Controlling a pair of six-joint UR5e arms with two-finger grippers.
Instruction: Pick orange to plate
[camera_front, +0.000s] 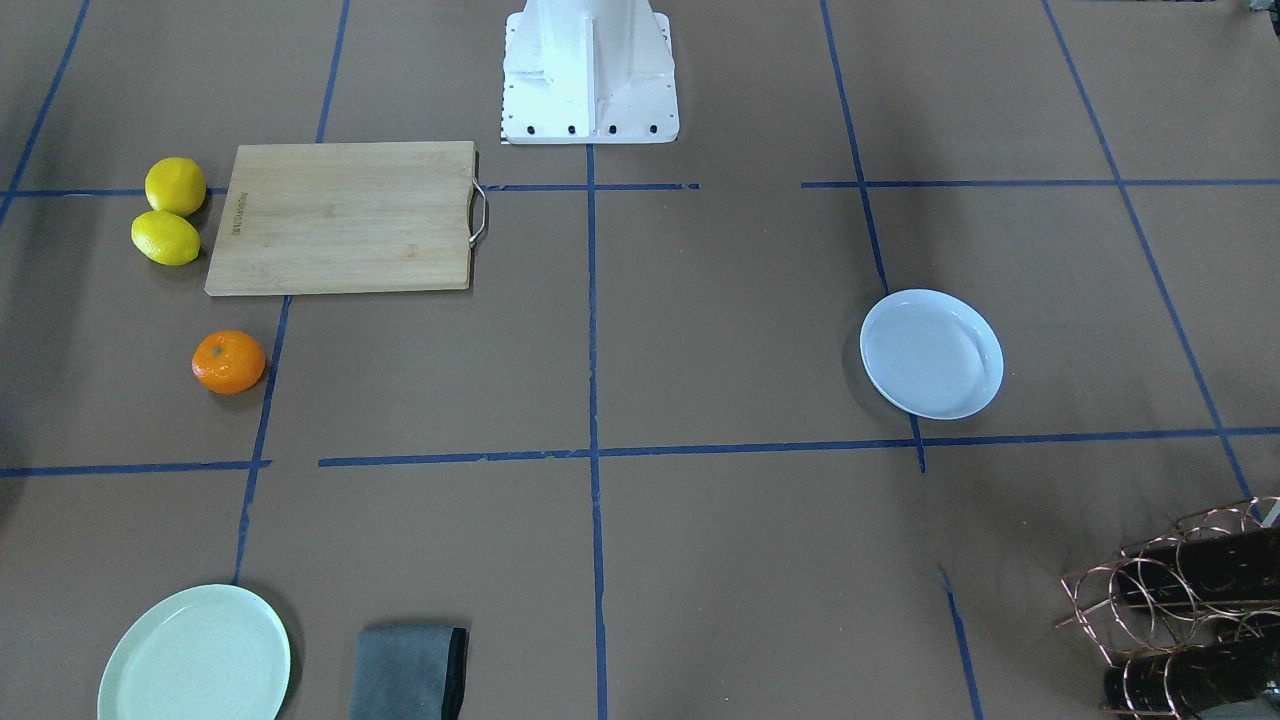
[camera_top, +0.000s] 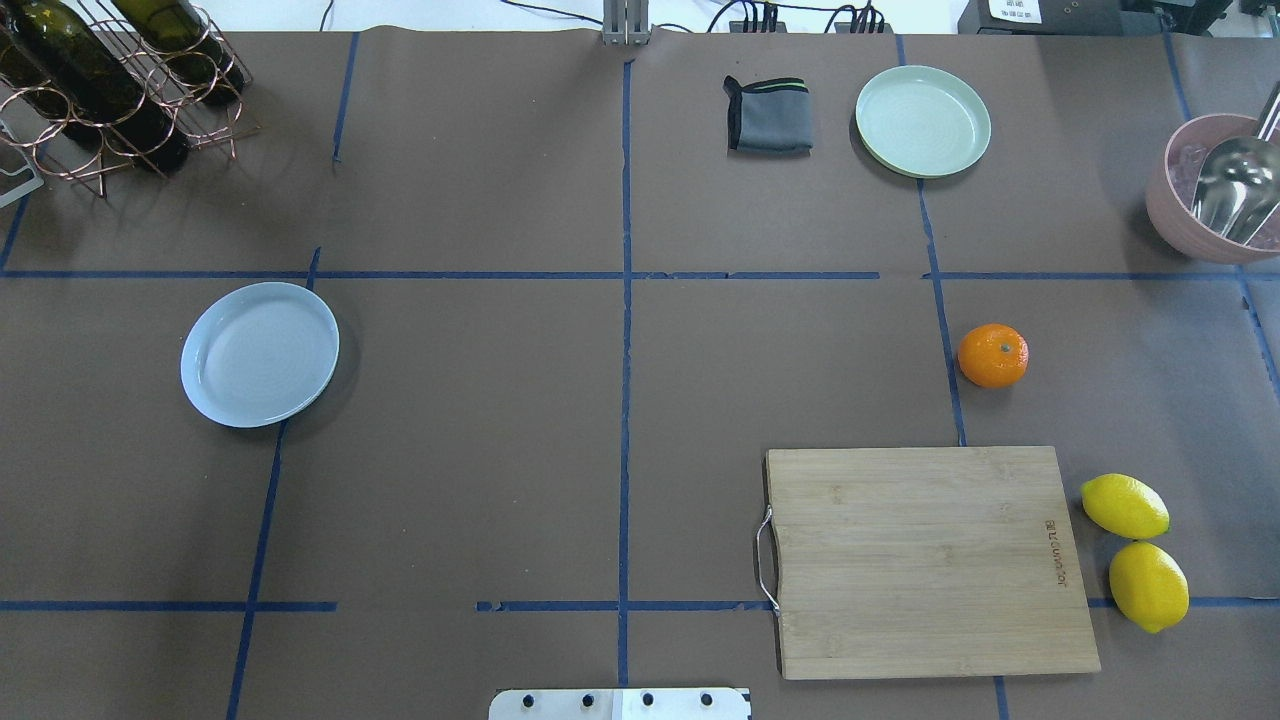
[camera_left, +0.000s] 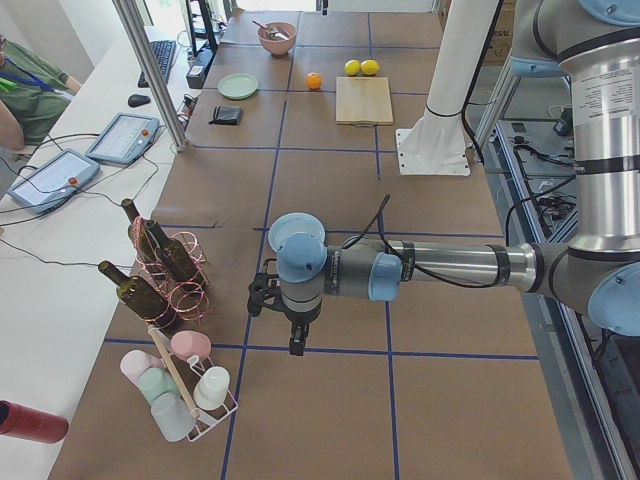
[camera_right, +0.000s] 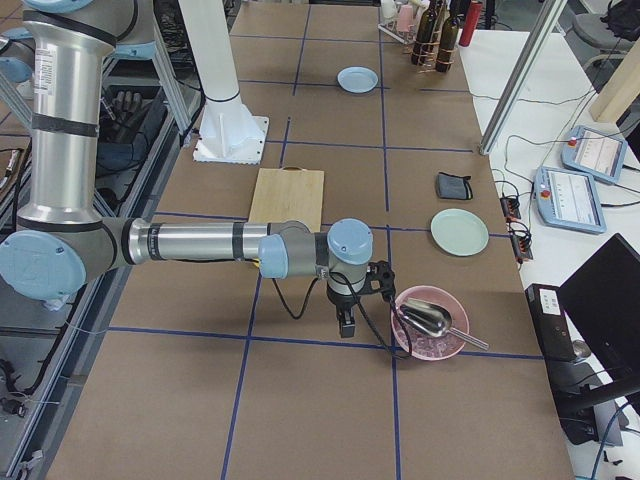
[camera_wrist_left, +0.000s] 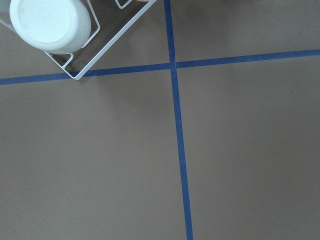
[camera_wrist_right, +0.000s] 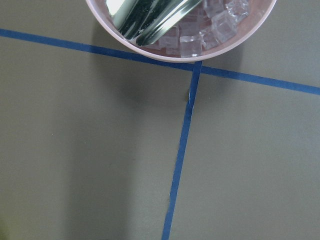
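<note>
Exterior left view has the left fingers (camera_left: 297, 343) pointing down over the bench (camera_top: 480, 420), near a wire cup rack (camera_left: 185, 390) and touching nothing I can see. From that side angle I cannot tell whether they are open or closed. The left wrist camera shows only bare bench, crossing blue tape and one white cup (camera_wrist_left: 50, 24) in the rack's corner.

The right fingers (camera_right: 345, 322) show clearly only in the exterior right view, also pointing down, just beside a pink bowl (camera_right: 430, 322). Whether they are open or closed cannot be told there either, and they hold nothing visible. The right wrist camera looks onto the bowl's rim, with ice cubes (camera_wrist_right: 215, 30) and a metal scoop (camera_wrist_right: 150, 17) inside.

One orange (camera_top: 992, 355) sits on the bench on the robot's right half, just beside a blue tape line and near the far edge of the cutting board (camera_top: 925, 560). It is untouched. The plate (camera_top: 260, 354) lies on the left half, well apart from the orange, with nothing on it.

Counted across the bench there are:
- one orange
- two lemons (camera_top: 1124, 506), touching or nearly so beside the board
- two plates, the second being a green plate (camera_top: 922, 121) at the far side
- one folded grey cloth (camera_top: 768, 115) next to the green plate
- one board
- one bowl
- one wire bottle rack (camera_top: 100, 90), holding what looks like three dark bottles
</note>
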